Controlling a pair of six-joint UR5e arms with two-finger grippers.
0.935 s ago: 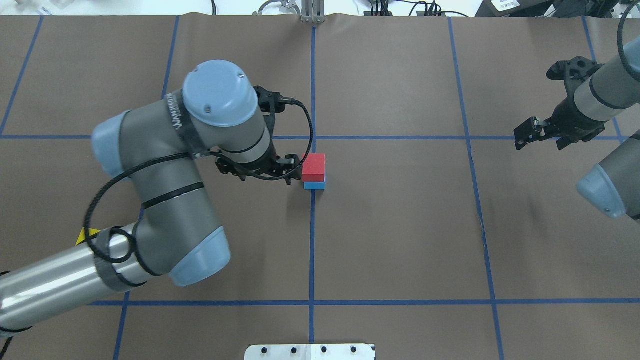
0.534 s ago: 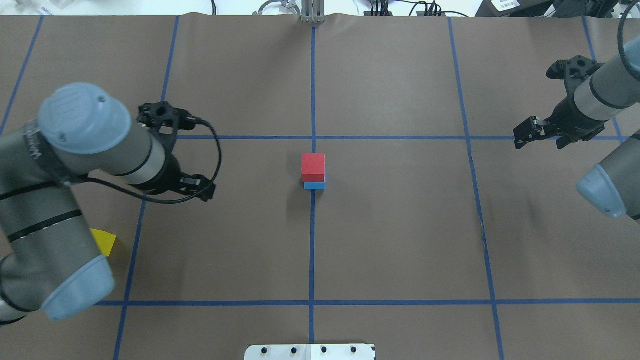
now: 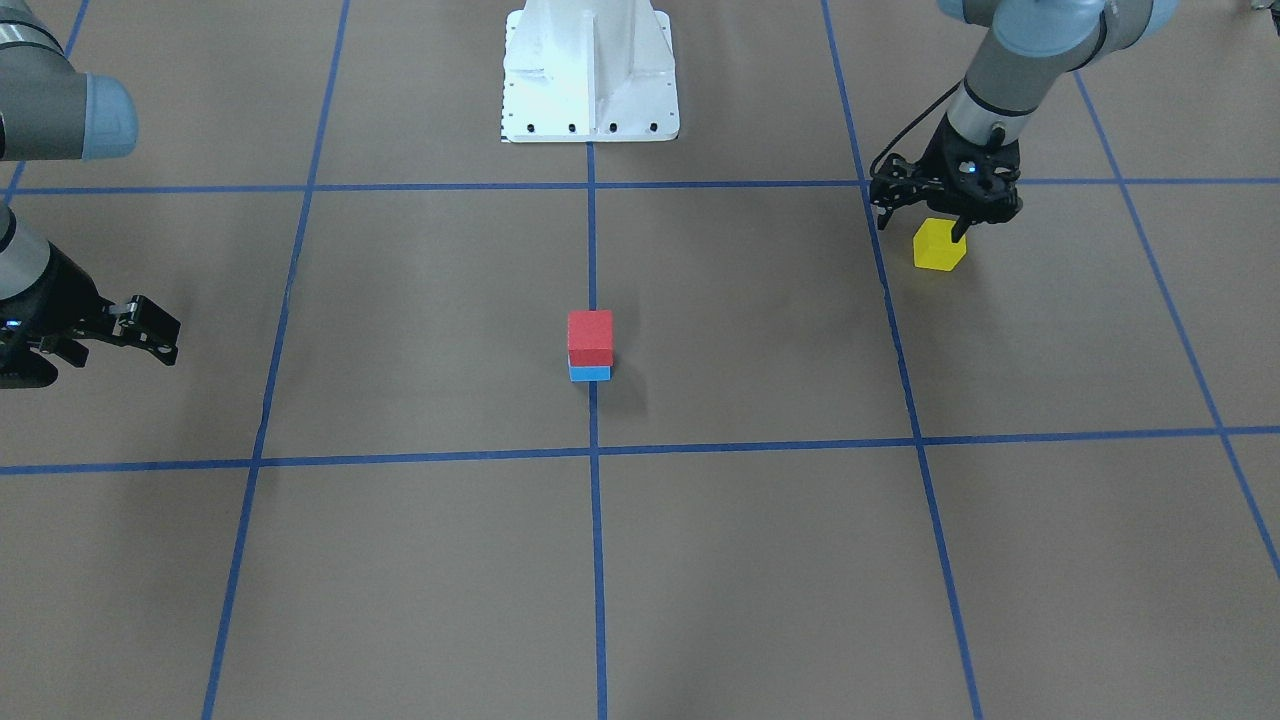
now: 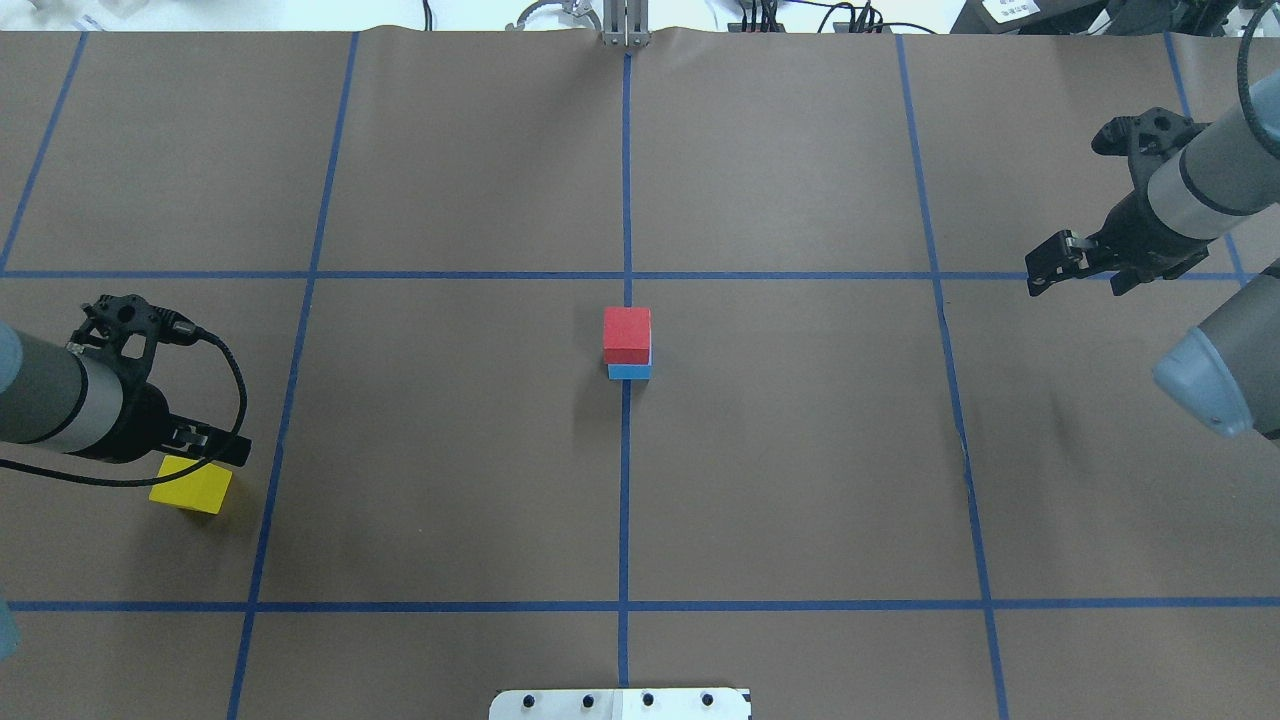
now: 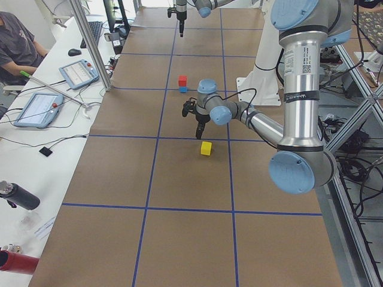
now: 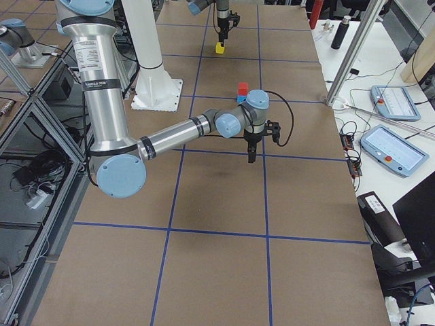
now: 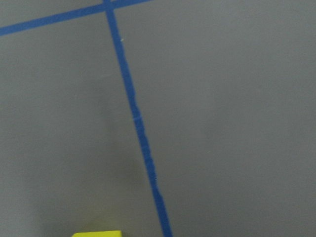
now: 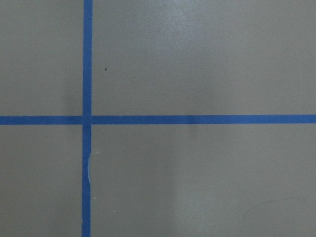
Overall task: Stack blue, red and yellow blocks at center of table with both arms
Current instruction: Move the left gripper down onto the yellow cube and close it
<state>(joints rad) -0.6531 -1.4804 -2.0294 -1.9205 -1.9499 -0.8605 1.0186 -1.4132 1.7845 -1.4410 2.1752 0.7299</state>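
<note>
Left end of the table (image 4: 800,480): left gripper (image 3: 920,222), fingers spread and holding nothing, hanging just above the yellow block (image 4: 192,485) and a little off to one side of it; the left side view shows clear air between fingertips and block, and the left wrist view catches only a sliver of yellow at its bottom edge. Yellow block itself: resting flat on the brown cover, just beside a blue tape line, well apart from the centre. Centre of the table, on the middle tape line (image 4: 626,200): red block (image 4: 627,334) seated on the blue block (image 4: 629,371), edges near enough flush, the pair upright with neither gripper near it. Right end: right gripper (image 4: 1078,280), fingers spread and empty, held above bare table near a tape crossing – its wrist view shows tape and cover only. Progress, as judged: two of three tiers are in place, blue at the bottom and red on it, so roughly two thirds done. Outstanding – the yellow block is to be gripped, carried to the centre and set on the red one; the left gripper looks to be lining up for that pick, though no contact is made yet
</note>
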